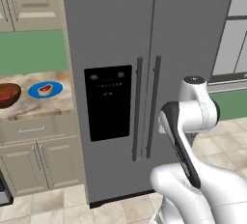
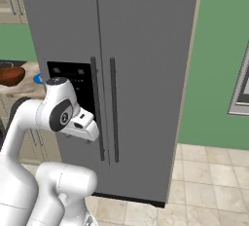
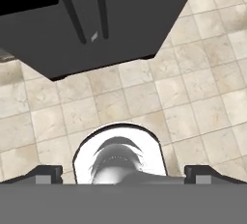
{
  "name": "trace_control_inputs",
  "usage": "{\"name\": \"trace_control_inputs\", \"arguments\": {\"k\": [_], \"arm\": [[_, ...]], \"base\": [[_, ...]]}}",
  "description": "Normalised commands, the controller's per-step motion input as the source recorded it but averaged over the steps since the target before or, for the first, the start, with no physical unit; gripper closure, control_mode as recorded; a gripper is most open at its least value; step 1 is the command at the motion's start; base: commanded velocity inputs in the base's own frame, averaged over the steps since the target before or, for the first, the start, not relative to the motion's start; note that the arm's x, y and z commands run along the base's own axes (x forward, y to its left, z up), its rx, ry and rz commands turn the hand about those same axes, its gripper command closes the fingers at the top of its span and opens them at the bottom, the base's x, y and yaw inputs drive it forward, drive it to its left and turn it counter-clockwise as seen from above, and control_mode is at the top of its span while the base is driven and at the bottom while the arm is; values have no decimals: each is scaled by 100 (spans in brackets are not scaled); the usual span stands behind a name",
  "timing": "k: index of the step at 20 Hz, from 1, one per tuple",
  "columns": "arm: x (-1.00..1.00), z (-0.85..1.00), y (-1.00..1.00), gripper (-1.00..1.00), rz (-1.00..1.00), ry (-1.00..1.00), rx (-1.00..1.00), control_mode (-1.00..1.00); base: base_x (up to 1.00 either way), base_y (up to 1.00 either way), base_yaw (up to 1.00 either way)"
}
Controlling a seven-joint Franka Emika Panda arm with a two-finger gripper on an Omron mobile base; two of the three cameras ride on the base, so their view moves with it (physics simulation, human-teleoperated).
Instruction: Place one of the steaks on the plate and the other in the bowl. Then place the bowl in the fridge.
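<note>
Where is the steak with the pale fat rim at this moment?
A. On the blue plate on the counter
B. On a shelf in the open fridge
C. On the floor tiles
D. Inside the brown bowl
A. In the left base view the steak with the pale rim lies on the blue plate, on the counter beside the closed fridge.
</note>
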Motion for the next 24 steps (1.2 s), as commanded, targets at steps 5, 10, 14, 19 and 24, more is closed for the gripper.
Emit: {"name": "trace_control_inputs", "arguments": {"k": [5,10,14,19,24], "arm": [[81,0,-46,-100,23,-18,2,-100],[100,0,-22,-100,17,-17,1,-100],[96,0,0,-100,-2,-13,-1,-100],[67,0,7,-100,-10,-5,-6,-100],[49,0,2,-100,-1,-11,-1,-100]], "base": [[0,0,0],[0,0,0],[0,0,0],[0,0,0],[0,0,0]]}}
